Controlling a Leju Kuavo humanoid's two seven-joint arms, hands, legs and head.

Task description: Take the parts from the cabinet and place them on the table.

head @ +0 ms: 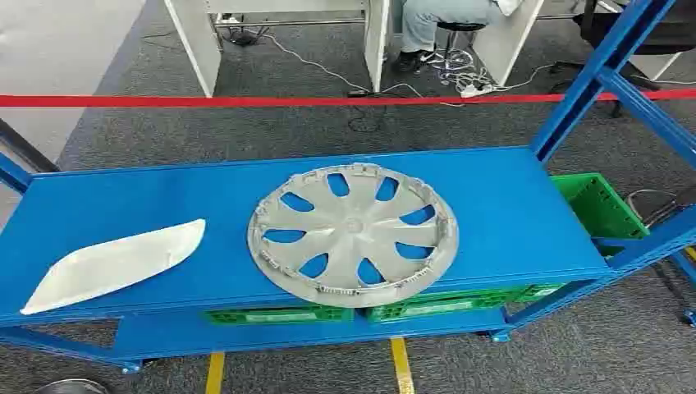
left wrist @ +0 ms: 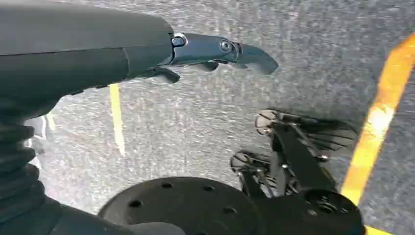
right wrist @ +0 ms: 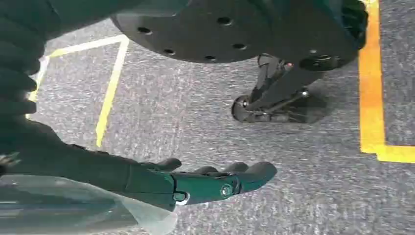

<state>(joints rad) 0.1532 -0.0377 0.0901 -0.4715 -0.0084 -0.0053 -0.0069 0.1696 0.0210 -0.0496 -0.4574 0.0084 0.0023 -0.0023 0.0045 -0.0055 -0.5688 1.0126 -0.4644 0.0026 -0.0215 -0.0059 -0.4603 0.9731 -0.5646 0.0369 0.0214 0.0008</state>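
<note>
A silver hubcap (head: 353, 234) lies flat in the middle of the blue cabinet's top shelf (head: 509, 205). To its left on the same shelf lies a long white curved part (head: 115, 264). My left hand (left wrist: 195, 51) hangs beside my body above the grey carpet, its fingers stretched out with nothing in them. My right hand (right wrist: 195, 183) hangs the same way over the carpet, fingers extended and holding nothing. Both hands are well away from the shelf.
Green crates (head: 427, 305) sit on the lower shelf, and another green crate (head: 603, 205) is at the right end. A red tape (head: 246, 101) runs behind the cabinet, with desks and a seated person (head: 435, 20) beyond. Yellow lines (head: 400, 365) mark the floor.
</note>
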